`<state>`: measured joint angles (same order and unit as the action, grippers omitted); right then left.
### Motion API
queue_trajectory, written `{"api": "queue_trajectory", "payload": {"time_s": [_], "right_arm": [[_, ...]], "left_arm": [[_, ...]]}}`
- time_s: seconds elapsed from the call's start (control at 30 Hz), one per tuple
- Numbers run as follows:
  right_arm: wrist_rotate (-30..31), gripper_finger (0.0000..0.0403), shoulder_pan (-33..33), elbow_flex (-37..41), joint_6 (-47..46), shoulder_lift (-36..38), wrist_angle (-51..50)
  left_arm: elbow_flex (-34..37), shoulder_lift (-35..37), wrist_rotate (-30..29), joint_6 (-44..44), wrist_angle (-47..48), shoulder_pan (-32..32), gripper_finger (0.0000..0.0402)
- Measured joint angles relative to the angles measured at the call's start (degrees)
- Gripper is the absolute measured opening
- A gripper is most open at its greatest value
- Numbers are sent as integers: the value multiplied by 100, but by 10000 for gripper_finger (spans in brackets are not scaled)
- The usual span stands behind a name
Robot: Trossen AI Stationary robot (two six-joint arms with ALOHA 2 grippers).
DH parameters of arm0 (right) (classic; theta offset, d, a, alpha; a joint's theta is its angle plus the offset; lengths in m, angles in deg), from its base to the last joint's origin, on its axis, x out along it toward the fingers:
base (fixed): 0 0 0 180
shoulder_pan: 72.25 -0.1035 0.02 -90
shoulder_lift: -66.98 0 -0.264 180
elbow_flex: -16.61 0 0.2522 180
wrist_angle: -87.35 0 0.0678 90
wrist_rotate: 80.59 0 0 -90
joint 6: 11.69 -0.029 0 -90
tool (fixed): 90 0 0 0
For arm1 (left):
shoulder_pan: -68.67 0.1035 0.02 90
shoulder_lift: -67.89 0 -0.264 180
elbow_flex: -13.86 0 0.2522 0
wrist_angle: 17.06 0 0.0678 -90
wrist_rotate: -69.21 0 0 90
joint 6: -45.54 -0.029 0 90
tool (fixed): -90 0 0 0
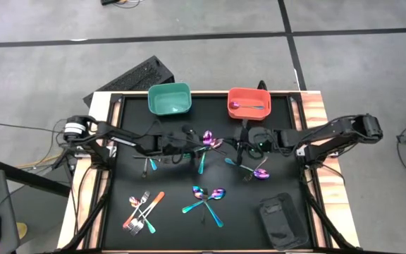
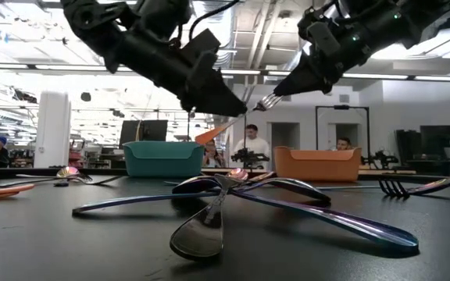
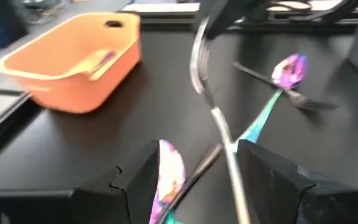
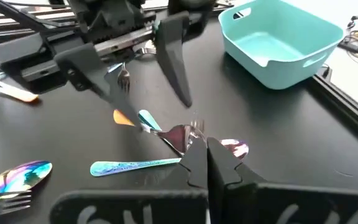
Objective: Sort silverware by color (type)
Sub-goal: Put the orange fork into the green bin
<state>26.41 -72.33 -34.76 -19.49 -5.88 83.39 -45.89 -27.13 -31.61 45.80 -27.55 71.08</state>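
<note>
My right gripper (image 4: 205,144) hangs over the table's middle, shut on a silver fork (image 2: 266,101). The fork's handle sticks out past the fingertips toward my left gripper (image 2: 237,105). That gripper faces it tip to tip, open, with a finger on either side of the fork (image 3: 204,74); no touch shows. Loose silverware lies on the black mat: a purple-bowled spoon (image 1: 208,137) between the grippers, crossed spoons (image 1: 206,196) near the front, and forks with teal and orange handles (image 1: 143,209) at the front left. One spoon (image 1: 245,106) lies in the orange bin. My right gripper pinches the fork by its head (image 4: 196,133) between its two shut fingers, so the handle reaches out beyond them. The fingers slant down from the table's right and lie along the fork. The fork is lifted clear of the mat.
The teal bin (image 1: 169,99) and the orange bin (image 1: 262,96) stand side by side at the far edge. A dark pouch (image 1: 282,220) lies at the front right. More spoons (image 1: 258,171) lie under the right arm. People stand in the room behind the table.
</note>
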Motion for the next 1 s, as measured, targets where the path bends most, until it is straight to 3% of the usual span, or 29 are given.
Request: {"api": "queue_trajectory", "payload": {"time_s": [0.13, 0.27, 0.43, 0.57, 0.83, 1.0], "right_arm": [[31, 5, -30, -2, 54, 0, 60], [35, 5, -30, -2, 123, 0, 236], [95, 5, -17, -7, 188, 0, 285], [103, 17, -17, -5, 107, 0, 281], [407, 85, -71, -4, -195, 0, 322], [431, 109, -64, -4, -271, -20, 539]], "left_arm": [[-165, -132, 513, 18, -19, 39, 185], [-202, -183, 560, 130, 22, 110, 166], [-202, -174, 540, 159, 37, 151, 98], [-202, -140, 281, -61, 292, 172, 16], [-200, 1023, -1484, -865, 2620, 744, 2], [-149, 1838, -1592, -1546, 3634, 1752, 1]]}}
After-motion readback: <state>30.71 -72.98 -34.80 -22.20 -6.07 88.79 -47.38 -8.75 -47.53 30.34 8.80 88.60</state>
